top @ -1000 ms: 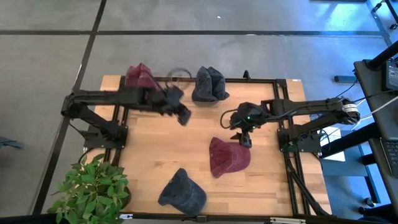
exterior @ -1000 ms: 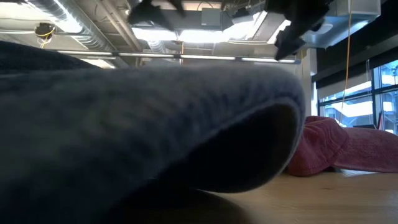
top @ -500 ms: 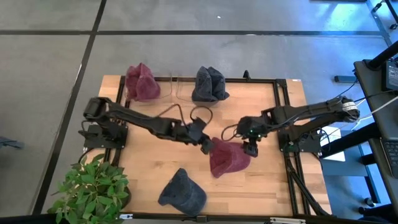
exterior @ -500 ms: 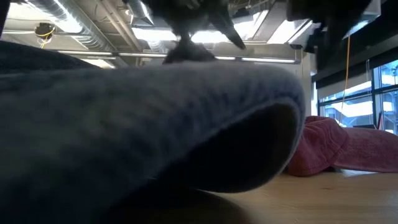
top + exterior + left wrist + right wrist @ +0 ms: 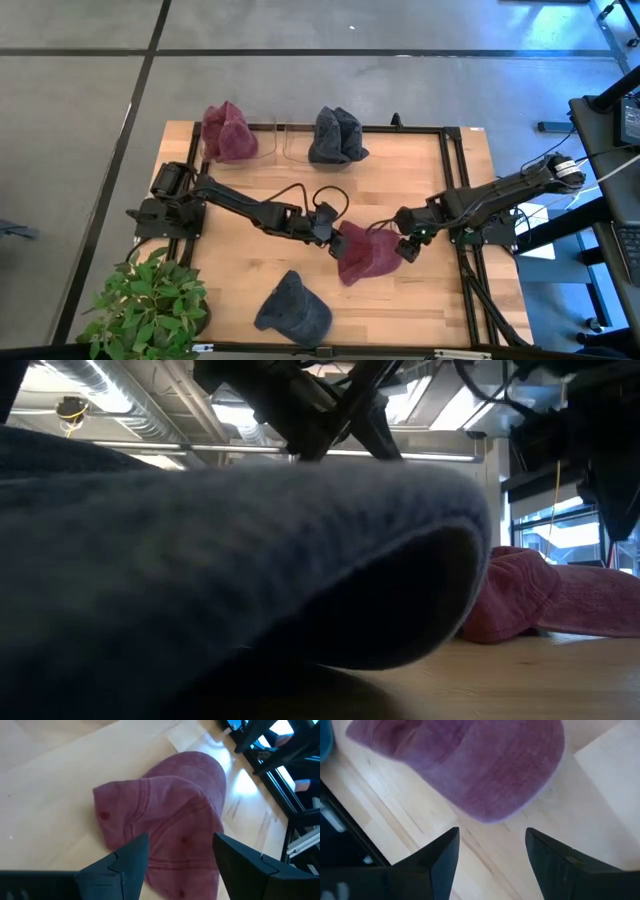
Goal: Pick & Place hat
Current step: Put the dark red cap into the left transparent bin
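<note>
1. Your target, the maroon cap, lies flat on the wooden table, right of centre in the high view and untouched by either arm.
2. The left gripper has swung, within the last second, from the upper left of the table to the cap's left edge. Its fingers are spread, straddling the crown, with nothing between them.
3. The right gripper has dropped from just above the cap to its right edge. Its fingers are also spread, framing the rounded brim over bare wood.
4. Both arms now bracket the cap, so you appear to be at the end of the approach. The grasp is not yet made; I judge the next move is to lower and close.
5. Farther out, a second maroon cap and a dark blue cap sit along the top edge.
6. Another dark blue cap lies at the bottom, beside the potted plant at lower left.
</note>
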You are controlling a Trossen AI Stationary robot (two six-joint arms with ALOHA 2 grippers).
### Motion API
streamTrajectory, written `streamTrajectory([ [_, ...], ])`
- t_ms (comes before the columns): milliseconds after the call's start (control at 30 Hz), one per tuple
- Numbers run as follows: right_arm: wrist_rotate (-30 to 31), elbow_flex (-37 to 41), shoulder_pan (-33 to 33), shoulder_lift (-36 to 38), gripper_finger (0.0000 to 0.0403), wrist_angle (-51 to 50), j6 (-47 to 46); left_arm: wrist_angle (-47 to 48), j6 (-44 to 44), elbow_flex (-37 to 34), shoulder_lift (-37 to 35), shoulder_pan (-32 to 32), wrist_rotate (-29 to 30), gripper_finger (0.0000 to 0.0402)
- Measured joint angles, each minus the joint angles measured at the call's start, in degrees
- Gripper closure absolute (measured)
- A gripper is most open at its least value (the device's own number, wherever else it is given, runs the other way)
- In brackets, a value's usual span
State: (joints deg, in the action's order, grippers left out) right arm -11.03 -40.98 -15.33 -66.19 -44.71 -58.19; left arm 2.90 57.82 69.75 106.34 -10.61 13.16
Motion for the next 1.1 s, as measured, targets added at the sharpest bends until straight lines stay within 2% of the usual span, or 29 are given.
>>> streamTrajectory([
  [400,-1.18,12.41,0.04,3.29,0.0176,15.64,-3.06,-0.13,-0.02,0.01,0.00,-0.22,-1.20,0.0187],
  [833,-4.09,23.99,0.04,4.62,0.0179,40.93,-2.80,0.39,0.00,-0.01,0.00,-0.72,-2.20,0.0189],
  [967,-3.62,26.50,0.04,5.38,0.0209,45.81,-2.71,0.39,0.09,0.01,0.00,-0.72,-2.20,0.0188],
  [1100,-2.43,27.31,0.04,5.61,0.0269,46.05,-1.15,0.39,0.07,0.01,0.00,-0.72,-1.19,0.0188],
])
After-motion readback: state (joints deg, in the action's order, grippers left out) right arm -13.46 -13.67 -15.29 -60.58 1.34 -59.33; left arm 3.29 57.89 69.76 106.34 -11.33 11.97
